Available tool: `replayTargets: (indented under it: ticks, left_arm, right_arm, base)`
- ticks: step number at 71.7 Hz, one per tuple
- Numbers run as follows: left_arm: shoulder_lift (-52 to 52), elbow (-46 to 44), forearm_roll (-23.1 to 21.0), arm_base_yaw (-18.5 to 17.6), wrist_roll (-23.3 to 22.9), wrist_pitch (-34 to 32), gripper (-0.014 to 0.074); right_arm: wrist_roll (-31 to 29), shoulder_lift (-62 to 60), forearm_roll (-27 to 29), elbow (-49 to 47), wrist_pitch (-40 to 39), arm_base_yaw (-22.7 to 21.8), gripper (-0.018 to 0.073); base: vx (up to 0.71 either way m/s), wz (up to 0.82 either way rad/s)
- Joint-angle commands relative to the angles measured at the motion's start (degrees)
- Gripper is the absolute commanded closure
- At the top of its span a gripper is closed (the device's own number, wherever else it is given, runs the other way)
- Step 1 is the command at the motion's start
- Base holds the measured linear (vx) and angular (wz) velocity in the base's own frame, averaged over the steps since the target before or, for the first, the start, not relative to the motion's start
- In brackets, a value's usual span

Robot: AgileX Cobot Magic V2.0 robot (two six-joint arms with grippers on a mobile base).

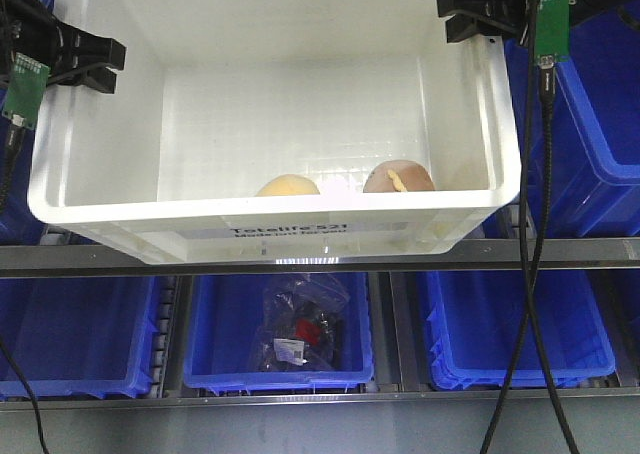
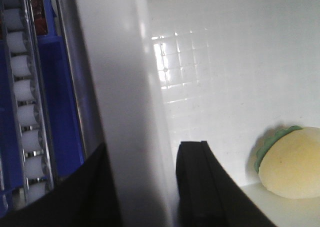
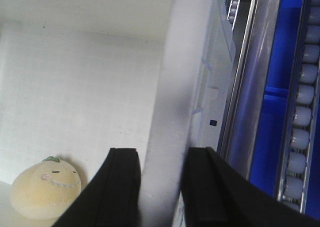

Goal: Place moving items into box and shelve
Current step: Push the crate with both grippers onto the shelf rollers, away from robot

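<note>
While the left hand [image 2: 142,187] and right hand [image 3: 160,187] each clench a side wall of the box [image 1: 270,214], the moving items [image 1: 345,182] resting low between them, we judge it wise to slide it level onto the shelf [image 1: 300,257].

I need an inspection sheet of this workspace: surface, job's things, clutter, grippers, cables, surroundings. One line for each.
Surface: metal shelf rail under the crate's front.
Job's things: white crate holds the cream lump and the reddish-brown lump, apart.
Clutter: nothing seen in the crate.
Grippers: left gripper and right gripper each straddle a side wall of the crate.
Cables: black cables hang at the right.
Surroundings: blue bins below; the middle one holds a plastic bag.
</note>
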Motion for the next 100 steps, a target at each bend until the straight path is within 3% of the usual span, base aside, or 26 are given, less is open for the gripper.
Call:
replayTargets:
  ticks: [1,54,100]
  left_arm:
    - [-2.29,-2.50,-8.38,-1.11,0.92,-10.21,0.0623]
    - [2.61,-2.50,-8.47,-1.11,3.91,-24.91,0.0623]
    - [6.60,-2.50,-8.47,-1.11,3.91,-24.26,0.0622]
  right_arm:
    - [-2.02,-2.43,9.12,-2.64,-8.34,1.14,0.0571]
    - [-8.52,3.71,8.94,-2.64,-17.71,1.14,0.0571]
    - [-9.29,8.65,8.81,-2.64,-18.34,1.14,0.0571]
  base:
    - [0.00,0.00]
    - [0.00,0.00]
    - [0.00,0.00]
